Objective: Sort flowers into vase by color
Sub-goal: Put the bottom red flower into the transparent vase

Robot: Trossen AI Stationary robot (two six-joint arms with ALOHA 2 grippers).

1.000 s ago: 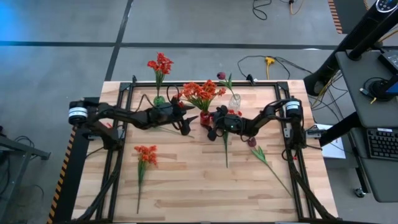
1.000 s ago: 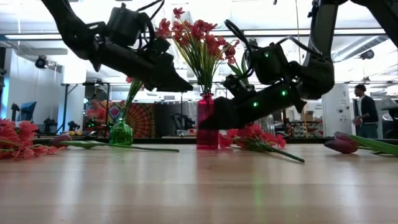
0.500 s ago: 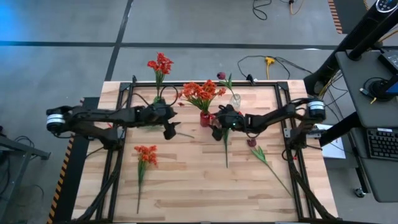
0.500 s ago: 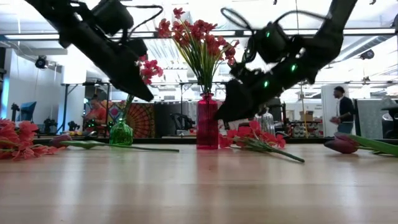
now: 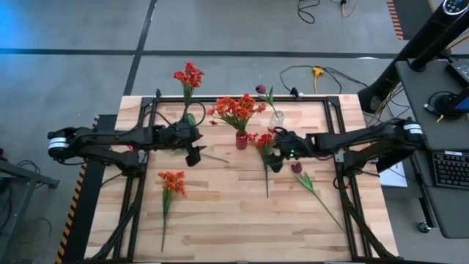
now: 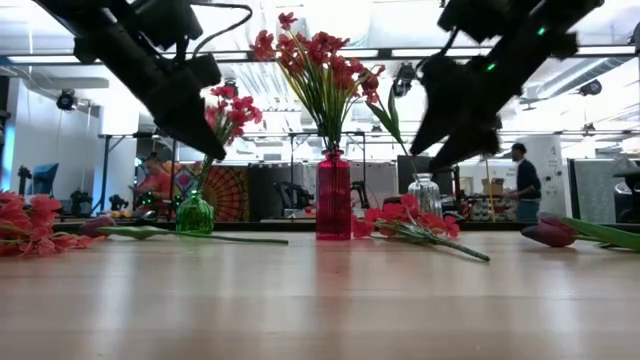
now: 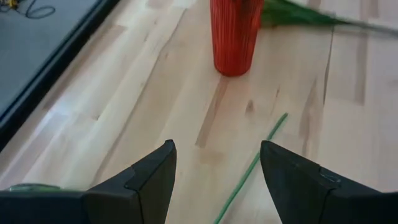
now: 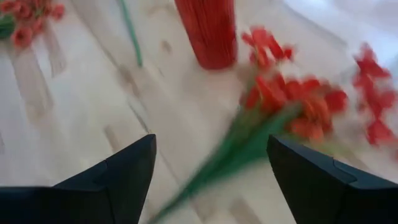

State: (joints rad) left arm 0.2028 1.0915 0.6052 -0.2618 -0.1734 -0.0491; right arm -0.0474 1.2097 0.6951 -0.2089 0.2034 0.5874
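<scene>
Both dark arms reach in low over the pale wooden desk (image 5: 220, 220), their grippers well apart. The left gripper (image 5: 194, 155) hangs just short of the ribbed red glass vase (image 5: 241, 140), its fingers (image 7: 152, 180) spread apart with nothing between them; a thin bare green stalk (image 7: 249, 171) lies on the boards just ahead of them. The right gripper (image 5: 276, 163) hovers on the vase's other side, its fingers (image 8: 127, 174) released too, right above a loose orange-red flower stem (image 5: 264, 147) lying on the desk beside the vase.

The red vase carries a full spray of orange-red blooms (image 6: 315, 60). To its left, a small green glass vase (image 6: 195, 213) holds a red-topped stem (image 5: 188, 75), and a clear glass vase (image 6: 425, 195) stands to the right. Another orange-red bunch (image 5: 172, 181) lies flat nearer the left front, and a dark maroon bloom on a leafy stalk (image 5: 297, 169) rests near the right side.

A person (image 6: 520, 180) stands in the room beyond.
</scene>
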